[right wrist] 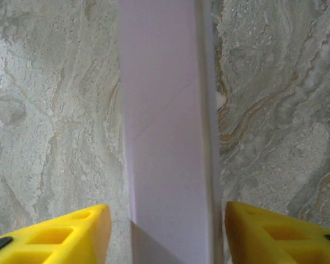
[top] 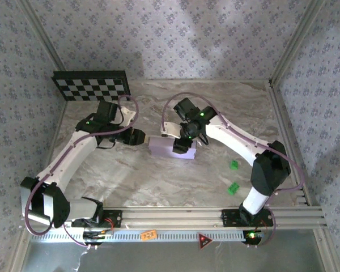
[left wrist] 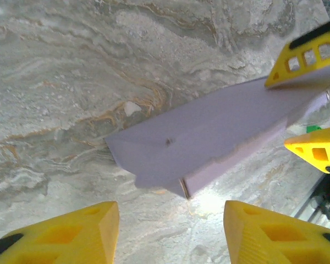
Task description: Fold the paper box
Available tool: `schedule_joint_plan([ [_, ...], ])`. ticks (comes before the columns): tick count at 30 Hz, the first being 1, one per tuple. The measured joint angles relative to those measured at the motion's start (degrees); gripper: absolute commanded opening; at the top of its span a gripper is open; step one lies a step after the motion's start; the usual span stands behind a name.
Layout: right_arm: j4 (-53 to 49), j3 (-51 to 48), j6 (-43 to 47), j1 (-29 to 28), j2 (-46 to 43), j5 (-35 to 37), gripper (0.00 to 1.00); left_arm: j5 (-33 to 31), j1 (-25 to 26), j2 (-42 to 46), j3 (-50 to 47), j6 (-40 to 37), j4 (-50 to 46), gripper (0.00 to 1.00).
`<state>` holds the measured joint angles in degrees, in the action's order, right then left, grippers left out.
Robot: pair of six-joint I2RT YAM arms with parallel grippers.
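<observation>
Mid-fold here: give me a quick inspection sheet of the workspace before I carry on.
Surface: marbled table, no spills seen.
Job's things: paper box, pale lavender, lying mid-table.
Clutter: two green blocks right of the box; checkerboard panel far left.
Grippers: left gripper jaws open, short of the box; right gripper jaws open, astride the box.
Cables: purple cable looped over each arm.
Surroundings: patterned walls, metal frame.

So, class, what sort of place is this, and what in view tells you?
Probably a robotics lab test cell: left arm and right arm bolted to an aluminium rail, a checkerboard panel, patterned walls enclosing the table.
</observation>
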<state>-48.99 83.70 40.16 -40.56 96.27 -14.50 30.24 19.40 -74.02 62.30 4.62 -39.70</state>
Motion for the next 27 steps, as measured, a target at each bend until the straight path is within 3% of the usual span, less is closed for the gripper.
schedule_joint_plan([
  [15,-0.37,2.27,-5.88,2.58,-0.35,-0.28,0.70,0.02,0.44,-2.10,2.36,-0.28,2.01,0.63],
  [27,5.09,-1.18,-24.65,6.51,-7.82,3.08,0.63,-1.49,0.96,-9.18,9.64,-6.19,0.26,0.68],
])
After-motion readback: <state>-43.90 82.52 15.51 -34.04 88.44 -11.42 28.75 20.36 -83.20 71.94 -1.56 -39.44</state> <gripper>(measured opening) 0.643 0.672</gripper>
